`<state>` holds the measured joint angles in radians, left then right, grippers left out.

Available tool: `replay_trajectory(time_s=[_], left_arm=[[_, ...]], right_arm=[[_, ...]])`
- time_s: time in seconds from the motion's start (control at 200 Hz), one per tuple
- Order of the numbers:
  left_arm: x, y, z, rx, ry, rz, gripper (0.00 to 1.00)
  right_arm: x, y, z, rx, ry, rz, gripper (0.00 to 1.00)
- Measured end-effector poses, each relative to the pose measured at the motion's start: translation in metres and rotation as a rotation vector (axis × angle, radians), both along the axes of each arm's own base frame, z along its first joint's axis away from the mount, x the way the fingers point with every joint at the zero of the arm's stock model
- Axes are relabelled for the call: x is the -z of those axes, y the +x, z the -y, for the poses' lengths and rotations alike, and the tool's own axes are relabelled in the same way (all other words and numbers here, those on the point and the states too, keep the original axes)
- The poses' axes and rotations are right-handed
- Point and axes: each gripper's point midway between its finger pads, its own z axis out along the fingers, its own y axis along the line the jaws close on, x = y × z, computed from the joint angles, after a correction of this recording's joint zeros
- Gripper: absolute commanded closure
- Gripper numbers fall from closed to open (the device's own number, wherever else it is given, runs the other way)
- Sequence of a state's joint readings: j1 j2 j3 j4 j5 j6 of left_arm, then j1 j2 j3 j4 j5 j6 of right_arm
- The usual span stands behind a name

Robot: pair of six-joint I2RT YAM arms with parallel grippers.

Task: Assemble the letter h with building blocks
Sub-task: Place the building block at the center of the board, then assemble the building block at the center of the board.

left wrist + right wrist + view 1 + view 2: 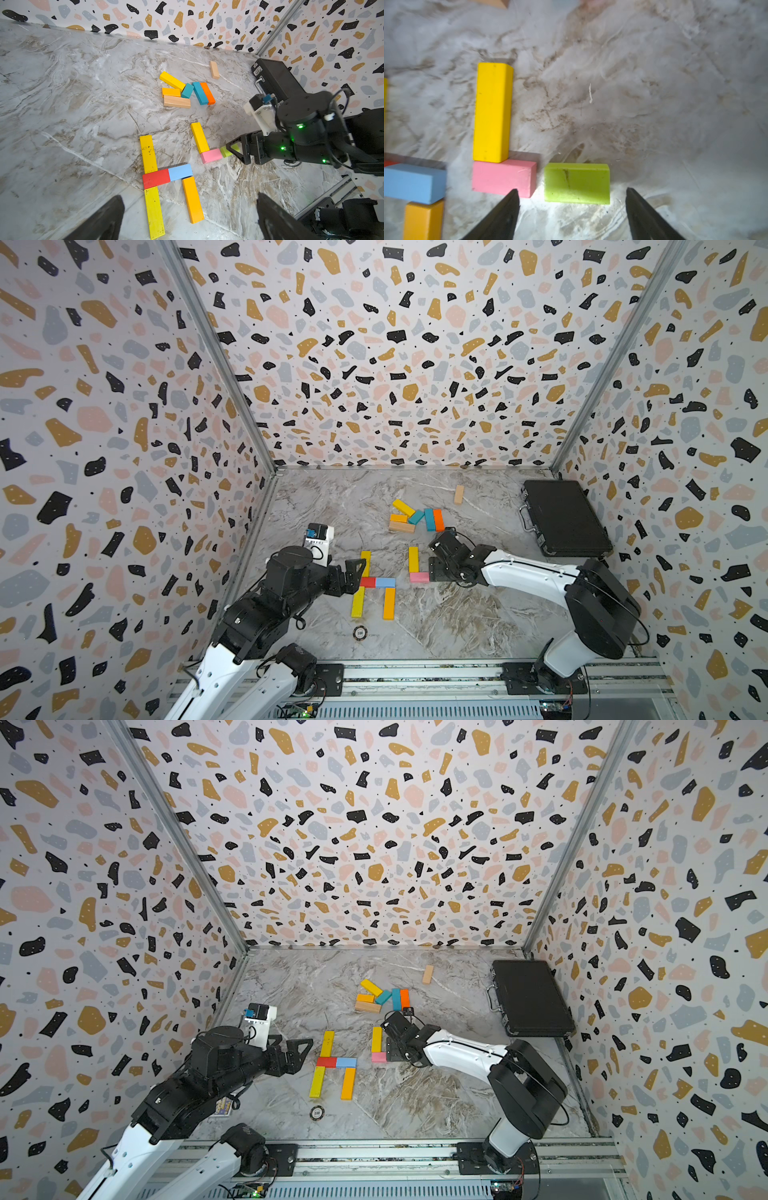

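Building blocks form an h shape near my left gripper (357, 570): two yellow long blocks (365, 563), a red block (367, 582), a blue block (385, 582) and an orange block (389, 603). To its right a yellow block (413, 559) lies end-on against a pink block (419, 577). A green block (576, 182) lies flat beside the pink one with a narrow gap. My right gripper (572, 190) is open, its fingers either side of the green block's near edge and clear of it. The left gripper (189, 195) hangs open over the h, holding nothing.
Spare blocks (415, 517) in yellow, orange, teal and plain wood lie in a loose heap behind, with one wood block (459, 494) farther back. A black case (563, 516) sits at the right wall. A small round disc (360, 632) lies near the front rail.
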<state>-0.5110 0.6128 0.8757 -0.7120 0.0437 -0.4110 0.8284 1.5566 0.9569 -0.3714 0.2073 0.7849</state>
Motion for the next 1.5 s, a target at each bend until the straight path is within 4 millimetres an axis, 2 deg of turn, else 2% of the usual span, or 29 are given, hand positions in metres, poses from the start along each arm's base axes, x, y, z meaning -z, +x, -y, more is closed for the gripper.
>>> replay_trajectory(time_s=[0.115, 0.32, 0.561, 0.716, 1.502], left_arm=[[0.000, 0.000, 0.000, 0.000, 0.000, 0.000, 0.01], [0.000, 0.000, 0.000, 0.000, 0.000, 0.000, 0.01], [0.000, 0.000, 0.000, 0.000, 0.000, 0.000, 0.01], [0.000, 0.000, 0.000, 0.000, 0.000, 0.000, 0.01], [0.002, 0.002, -0.001, -0.006, 0.004, -0.007, 0.01]], right_arm=[[-0.009, 0.003, 0.002, 0.004, 0.103, -0.006, 0.15], [0.014, 0.002, 0.017, 0.033, 0.162, -0.105, 0.15], [0.024, -0.005, 0.007, 0.002, 0.199, -0.153, 0.16], [0.040, -0.007, 0.007, -0.002, 0.178, -0.189, 0.17], [0.038, -0.011, -0.006, -0.063, 0.212, -0.199, 0.19]])
